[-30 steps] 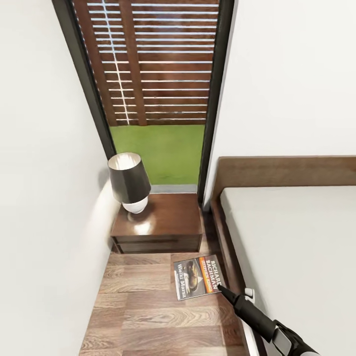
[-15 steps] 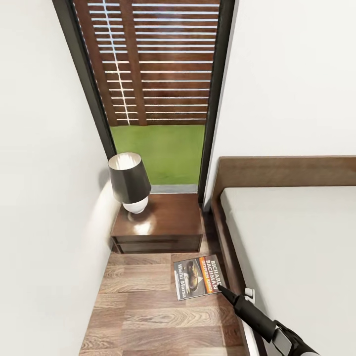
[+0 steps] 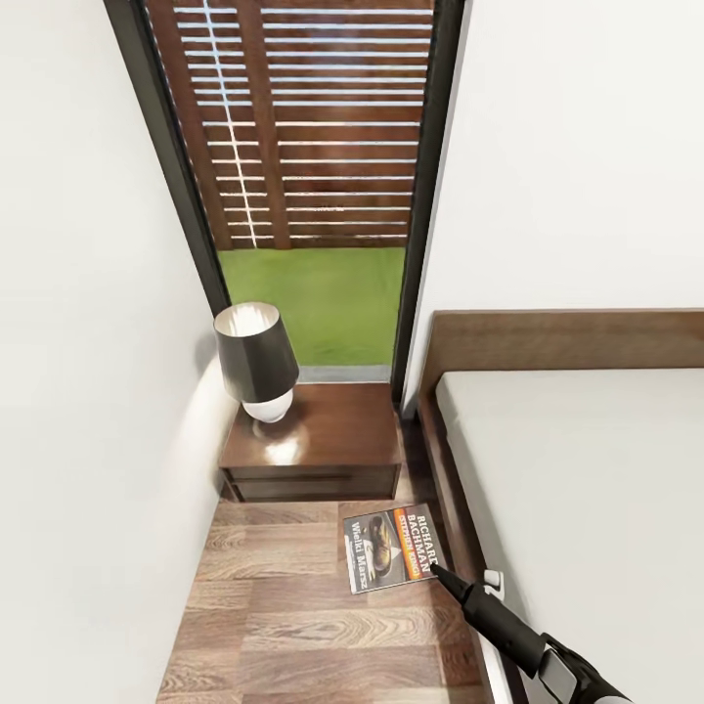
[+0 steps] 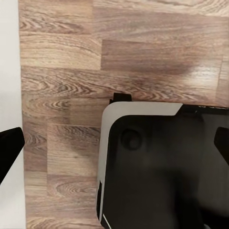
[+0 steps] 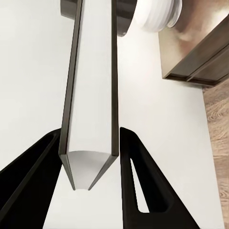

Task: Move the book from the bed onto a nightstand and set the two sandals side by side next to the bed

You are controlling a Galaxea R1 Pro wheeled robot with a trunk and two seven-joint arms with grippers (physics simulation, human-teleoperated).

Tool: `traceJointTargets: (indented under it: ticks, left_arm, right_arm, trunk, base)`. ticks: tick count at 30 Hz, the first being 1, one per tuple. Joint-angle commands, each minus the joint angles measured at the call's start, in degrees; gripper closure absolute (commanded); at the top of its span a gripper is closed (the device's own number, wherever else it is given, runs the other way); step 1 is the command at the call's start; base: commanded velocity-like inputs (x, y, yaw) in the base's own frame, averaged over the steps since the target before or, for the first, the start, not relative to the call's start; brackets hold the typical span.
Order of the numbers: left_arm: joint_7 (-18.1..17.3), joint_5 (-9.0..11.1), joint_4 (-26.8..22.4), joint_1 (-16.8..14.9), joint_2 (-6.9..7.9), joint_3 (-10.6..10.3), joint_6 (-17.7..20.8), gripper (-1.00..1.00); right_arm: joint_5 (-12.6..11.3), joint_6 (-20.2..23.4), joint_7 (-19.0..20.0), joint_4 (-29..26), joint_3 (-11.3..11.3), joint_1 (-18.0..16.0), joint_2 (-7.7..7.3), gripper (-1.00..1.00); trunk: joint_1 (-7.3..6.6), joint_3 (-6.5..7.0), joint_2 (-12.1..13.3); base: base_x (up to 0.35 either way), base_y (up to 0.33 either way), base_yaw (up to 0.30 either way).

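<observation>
right arm reaches up from 5 o'clock, black right gripper (image 3: 437, 571) clamped on thin dark paperback book (image 3: 388, 547) | cover reads "RICHARD BACHMAN" | book held above wood-plank floor (image 3: 264, 626), between dark brown nightstand (image 3: 313, 445) at 12 o'clock and bed (image 3: 577, 489) at 3 | left gripper (image 4: 114, 148) fingers spread

**Count of items by kind**

One book (image 3: 388, 547), seen in the head view and, edge-on, in the right wrist view (image 5: 89, 95). One nightstand (image 3: 313, 442), carrying one lamp (image 3: 256, 360); both also appear in the right wrist view, the nightstand (image 5: 200, 47) and the lamp's white base (image 5: 155, 14). One bed (image 3: 577, 469) with one headboard (image 3: 557, 337). One tall window (image 3: 293, 176), with one slatted wooden fence (image 3: 303, 117) behind the glass. One robot arm (image 3: 528, 640) in the head view. Two dark fingers (image 5: 143, 191) of one gripper (image 5: 89, 191) in the right wrist view; two dark fingers (image 4: 8, 148) at the edges of the left wrist view.
</observation>
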Motion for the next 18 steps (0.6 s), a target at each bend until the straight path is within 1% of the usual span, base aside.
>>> traceJointTargets:
  ticks: [1, 18]
  left_arm:
    - [-0.25, 0.61, 0.04, -0.04, 0.02, -0.38, -0.18, -1.0]
    - [-0.25, 0.61, 0.05, -0.03, 0.02, -0.38, -0.19, -1.0]
  right_arm:
    - [-0.45, 0.6, 0.14, 0.02, 0.18, -0.03, -0.02, 1.0]
    - [-0.47, 0.23, 0.14, 0.02, 0.25, -0.03, 0.06, 1.0]
  trunk:
    - [0.03, -0.04, -0.1]
    - [0.03, 1.37, -0.1]
  base:
    - [0.0, 0.0, 0.0]
    - [0.0, 0.0, 0.0]
